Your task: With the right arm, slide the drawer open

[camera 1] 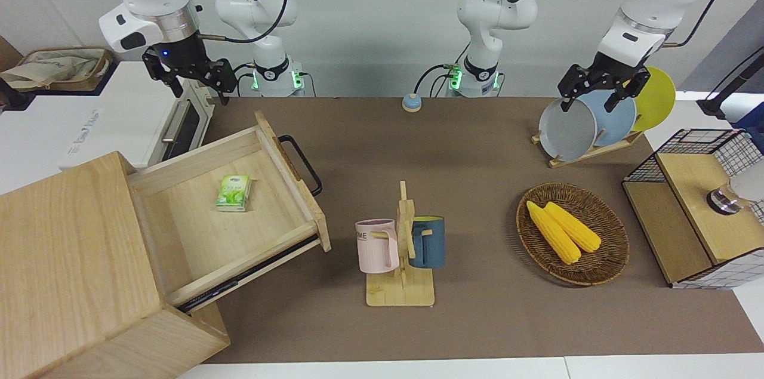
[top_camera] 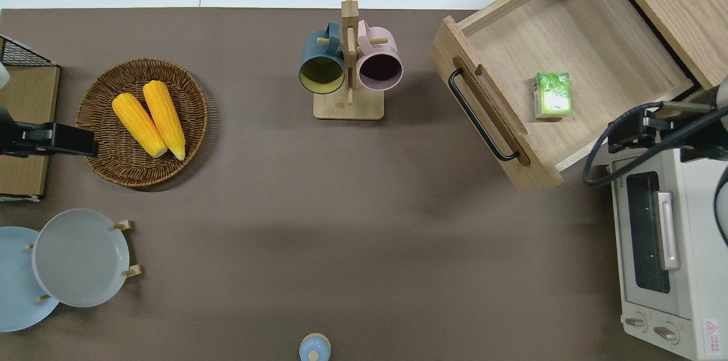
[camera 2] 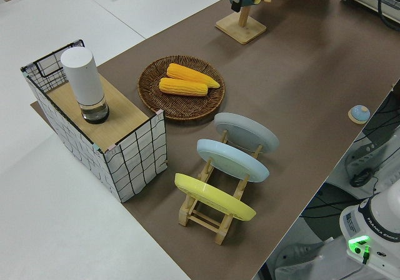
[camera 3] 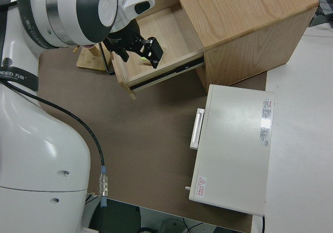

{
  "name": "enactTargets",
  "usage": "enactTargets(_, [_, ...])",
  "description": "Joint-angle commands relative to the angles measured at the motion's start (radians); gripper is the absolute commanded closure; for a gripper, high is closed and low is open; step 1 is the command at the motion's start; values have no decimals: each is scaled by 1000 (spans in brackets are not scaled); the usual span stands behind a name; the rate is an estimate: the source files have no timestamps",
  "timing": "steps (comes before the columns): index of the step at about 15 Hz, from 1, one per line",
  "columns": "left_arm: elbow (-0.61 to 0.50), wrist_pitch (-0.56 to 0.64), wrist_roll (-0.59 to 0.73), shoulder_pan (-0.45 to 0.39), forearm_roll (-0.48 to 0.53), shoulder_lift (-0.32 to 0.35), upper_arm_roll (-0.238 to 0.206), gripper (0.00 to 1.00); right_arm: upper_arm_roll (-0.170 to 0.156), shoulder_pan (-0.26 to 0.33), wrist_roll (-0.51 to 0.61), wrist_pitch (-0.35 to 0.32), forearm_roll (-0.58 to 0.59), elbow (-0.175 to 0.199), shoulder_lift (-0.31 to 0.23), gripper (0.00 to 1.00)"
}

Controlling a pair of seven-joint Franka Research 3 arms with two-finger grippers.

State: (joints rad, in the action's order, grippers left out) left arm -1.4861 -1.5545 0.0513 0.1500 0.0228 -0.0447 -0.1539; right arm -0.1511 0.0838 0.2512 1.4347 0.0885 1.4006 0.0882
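Drawer (camera 1: pixel 227 212) stands pulled out, one green packet (camera 1: pixel 233 193) inside; our right claw (camera 1: pixel 190 78) hangs spread, holding nothing; left arm parked.

Front and overhead views share the table (camera 1: pixel 477 146).

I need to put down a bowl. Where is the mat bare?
The widest bare patch lies between the mug rack and the small blue button, bordered by the plate rack and the toaster oven. The open drawer also has bare floor around the green packet. The corn basket end is crowded.
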Motion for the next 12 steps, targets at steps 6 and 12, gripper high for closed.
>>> enactTargets(6, [20, -1, 7, 17, -14, -12, -16, 5, 59, 13, 5, 124, -119, 175, -67, 17])
enactTargets(12, [20, -1, 7, 17, -14, -12, -16, 2, 82, 8, -18, 119, -95, 172, -67, 17])
